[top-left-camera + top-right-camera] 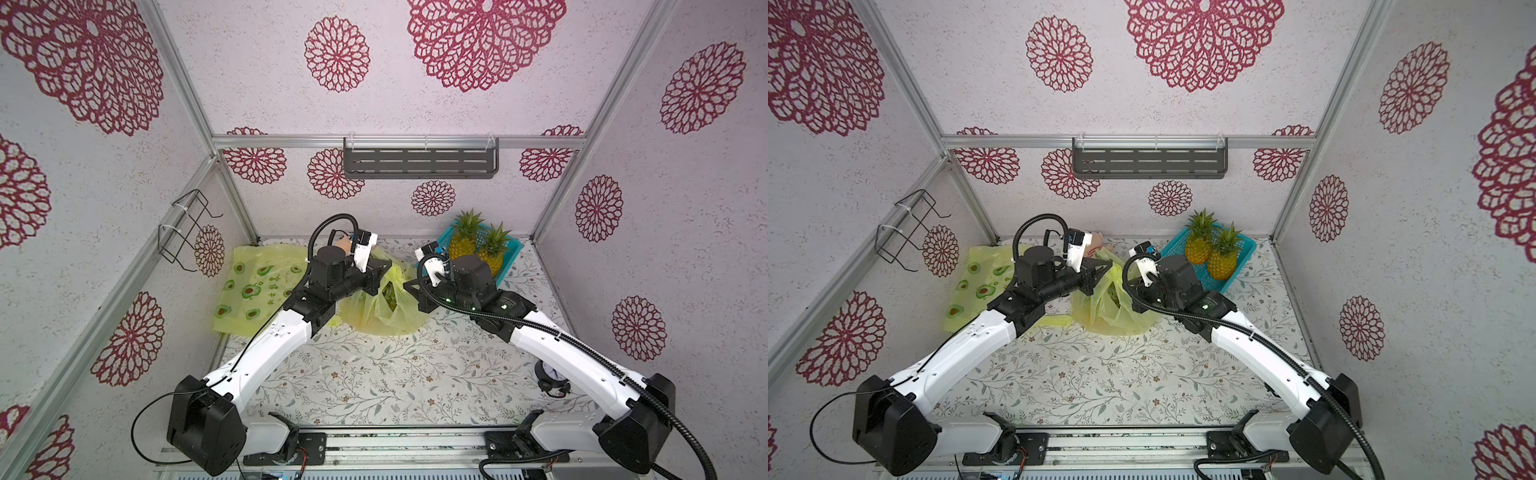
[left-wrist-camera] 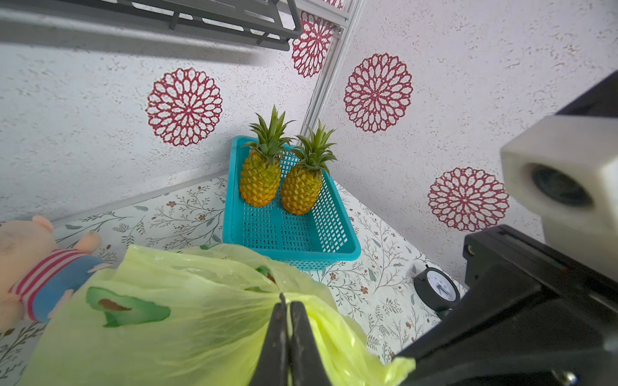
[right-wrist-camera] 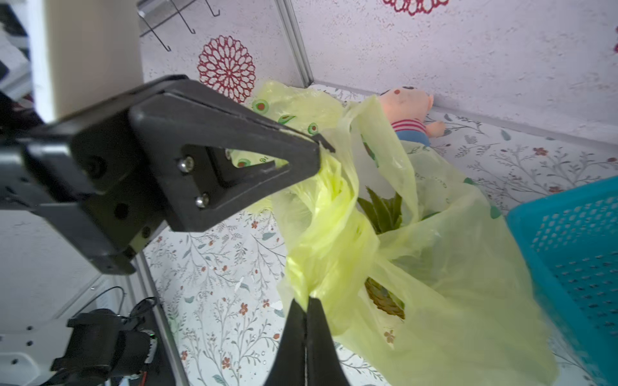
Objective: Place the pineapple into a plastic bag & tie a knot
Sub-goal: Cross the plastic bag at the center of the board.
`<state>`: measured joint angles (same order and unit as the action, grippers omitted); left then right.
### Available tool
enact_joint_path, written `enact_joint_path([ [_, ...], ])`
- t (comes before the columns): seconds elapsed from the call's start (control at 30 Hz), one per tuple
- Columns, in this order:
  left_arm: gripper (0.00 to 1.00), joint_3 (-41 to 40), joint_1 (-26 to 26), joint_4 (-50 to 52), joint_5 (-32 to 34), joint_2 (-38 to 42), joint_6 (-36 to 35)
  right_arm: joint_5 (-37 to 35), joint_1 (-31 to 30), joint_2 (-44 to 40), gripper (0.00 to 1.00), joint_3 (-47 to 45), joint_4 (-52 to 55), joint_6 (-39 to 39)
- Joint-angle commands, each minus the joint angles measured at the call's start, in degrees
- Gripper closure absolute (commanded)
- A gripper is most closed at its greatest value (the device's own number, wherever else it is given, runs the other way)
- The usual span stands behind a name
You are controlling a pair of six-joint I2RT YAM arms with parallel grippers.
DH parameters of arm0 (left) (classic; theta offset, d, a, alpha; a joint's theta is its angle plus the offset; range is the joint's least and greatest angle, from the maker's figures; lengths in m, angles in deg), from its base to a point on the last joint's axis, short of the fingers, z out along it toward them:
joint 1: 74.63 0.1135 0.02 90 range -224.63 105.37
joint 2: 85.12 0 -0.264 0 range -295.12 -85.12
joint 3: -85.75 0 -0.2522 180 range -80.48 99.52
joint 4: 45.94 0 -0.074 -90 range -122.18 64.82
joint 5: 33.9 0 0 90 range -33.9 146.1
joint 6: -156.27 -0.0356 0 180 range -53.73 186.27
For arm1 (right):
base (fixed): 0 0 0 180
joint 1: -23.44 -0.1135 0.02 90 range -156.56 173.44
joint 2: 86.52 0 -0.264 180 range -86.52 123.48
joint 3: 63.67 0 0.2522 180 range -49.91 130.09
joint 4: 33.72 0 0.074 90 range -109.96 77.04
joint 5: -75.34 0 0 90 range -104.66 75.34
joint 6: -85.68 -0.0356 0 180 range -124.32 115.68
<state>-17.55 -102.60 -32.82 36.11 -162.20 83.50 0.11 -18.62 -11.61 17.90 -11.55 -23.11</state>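
A yellow-green plastic bag [image 1: 386, 309] [image 1: 1113, 309] with avocado prints stands in the middle of the table between both arms. A pineapple [image 3: 384, 299] is inside it, and its green leaves [image 3: 384, 209] show through the bag's mouth. My left gripper [image 2: 287, 302] [image 1: 388, 268] is shut on a bunched handle on the bag's left side. My right gripper [image 3: 305, 300] [image 1: 409, 286] is shut on another bunched strip of the bag on its right side. The two grippers' tips are close together above the bag's mouth.
A teal basket [image 1: 512, 259] [image 2: 294, 257] at the back right holds two more pineapples [image 1: 463, 245] [image 1: 492, 255]. A second avocado-print bag [image 1: 249, 286] lies flat at the left. A plush doll [image 2: 33, 260] lies by the back wall. A small clock [image 1: 550, 376] stands at the right.
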Motion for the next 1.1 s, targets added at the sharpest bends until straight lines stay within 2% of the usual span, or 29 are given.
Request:
enact_joint_path([
  [0.0,1.0,-1.0,0.3,-1.7,0.2,1.4,2.4,5.8,-0.4,-0.3,1.0,-3.1,-15.8,-10.4],
  [0.13,1.0,-1.2,0.4,-3.1,1.2,1.4,4.6,4.5,-2.7,3.1,1.0,-5.6,-25.0,-14.7],
  [0.27,1.0,-1.3,0.4,-3.8,2.2,1.2,6.4,1.6,-4.5,6.7,1.0,-8.4,-30.2,-13.8],
  [0.43,1.0,-1.7,0.5,-3.9,2.7,1.1,7.2,-3.0,-5.4,11.4,1.0,-10.1,-34.2,-9.0],
  [0.57,1.0,-2.1,0.5,-3.9,3.0,1.6,7.7,-9.3,-5.2,13.6,1.0,-12.0,-39.5,-3.9],
  [0.7,1.0,-2.9,0.5,-3.7,2.8,2.3,8.2,-19.1,-4.2,15.6,1.0,-12.2,-41.7,0.5],
  [0.83,1.0,-3.4,0.5,-3.0,2.1,2.8,8.3,-25.5,-2.7,15.7,1.0,-12.2,-43.3,0.8],
  [0.97,1.0,-3.3,0.5,-2.4,1.7,2.6,8.4,-24.1,-2.5,15.3,1.0,-12.1,-45.8,0.3],
  [1.07,1.0,-2.9,0.5,-2.5,1.2,2.0,8.6,-15.9,-2.5,17.0,1.0,-11.7,-48.4,-0.9],
])
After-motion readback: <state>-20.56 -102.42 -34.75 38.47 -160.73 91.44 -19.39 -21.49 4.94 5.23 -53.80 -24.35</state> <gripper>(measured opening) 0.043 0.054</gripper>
